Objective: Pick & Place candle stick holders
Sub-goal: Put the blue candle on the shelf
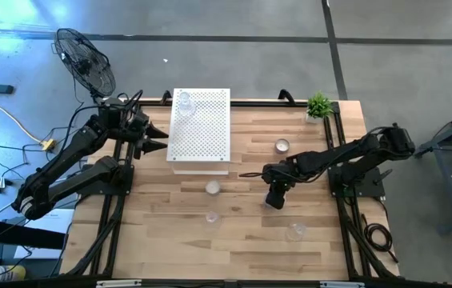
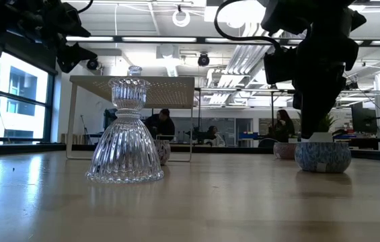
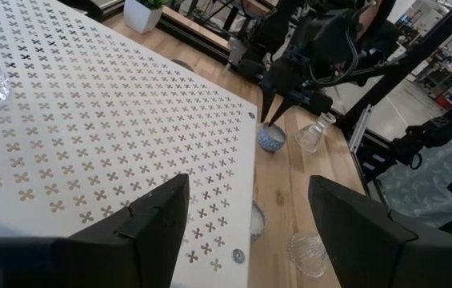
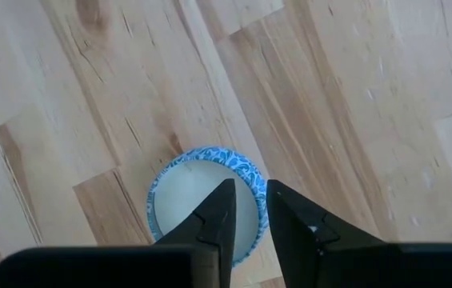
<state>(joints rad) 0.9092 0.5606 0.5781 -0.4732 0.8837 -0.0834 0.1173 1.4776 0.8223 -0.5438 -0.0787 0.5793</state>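
My right gripper (image 4: 248,210) points down at a small round cup with a blue patterned wall and white centre (image 1: 274,200), which stands on the table; it also shows in the low view (image 2: 322,156). My left gripper (image 1: 160,136) is open and empty, level beside the left edge of the white perforated box (image 1: 202,128). A clear glass holder (image 1: 184,104) stands on the box's far left corner. Other holders stand on the table: a silvery cup (image 1: 282,146), another cup (image 1: 213,187), and clear glass ones (image 1: 212,216) (image 1: 294,232). My right gripper has the blue cup's rim (image 4: 261,192) between its two nearly closed fingers, one finger over the white centre and one outside the wall. The fingers come from above, pointing down. The cup stands upright with its base on the table.
A small green potted plant (image 1: 318,106) stands at the far right corner. Black frame rails run along the table's left and right edges. A fan (image 1: 86,60) stands beyond the far left corner. Bare wood lies near the front edge.
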